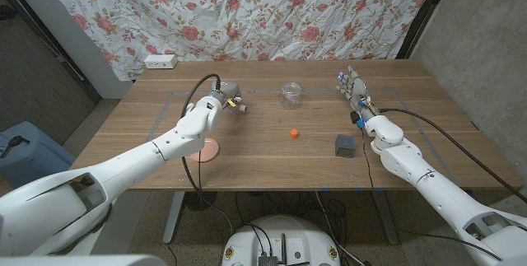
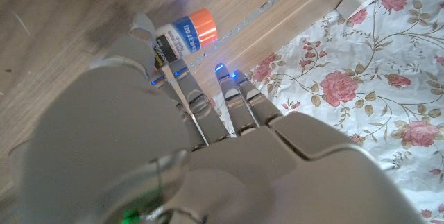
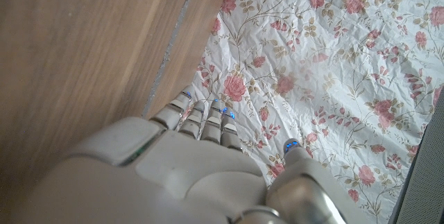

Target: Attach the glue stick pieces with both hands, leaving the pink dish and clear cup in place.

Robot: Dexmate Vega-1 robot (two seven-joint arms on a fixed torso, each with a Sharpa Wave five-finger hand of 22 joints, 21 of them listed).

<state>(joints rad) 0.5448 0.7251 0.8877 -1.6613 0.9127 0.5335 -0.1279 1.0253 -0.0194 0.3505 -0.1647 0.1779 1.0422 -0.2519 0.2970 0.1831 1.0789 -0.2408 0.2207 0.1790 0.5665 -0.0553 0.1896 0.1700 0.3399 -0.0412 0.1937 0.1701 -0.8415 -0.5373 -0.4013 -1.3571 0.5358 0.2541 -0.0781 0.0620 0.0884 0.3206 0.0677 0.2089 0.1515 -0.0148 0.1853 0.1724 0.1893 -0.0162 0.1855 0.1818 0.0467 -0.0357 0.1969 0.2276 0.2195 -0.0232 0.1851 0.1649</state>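
Observation:
The glue stick body [image 2: 184,34], white with an orange end, sticks out past the fingers of my left hand [image 2: 173,127], which curl around it. In the head view the left hand [image 1: 224,95] holds it just above the table at the back left, left of the clear cup [image 1: 290,94]. The small orange cap [image 1: 295,134] lies alone on the wood near the table's middle. My right hand [image 1: 355,89] is at the back right with its fingers stretched out and nothing in it. The pink dish [image 1: 207,151] lies partly under my left forearm.
A dark grey cube [image 1: 344,144] sits on the table beside my right wrist. A white power strip [image 1: 160,62] lies at the back left edge, in front of the flowered curtain [image 1: 272,11]. Bare wood lies between the cap and the front edge.

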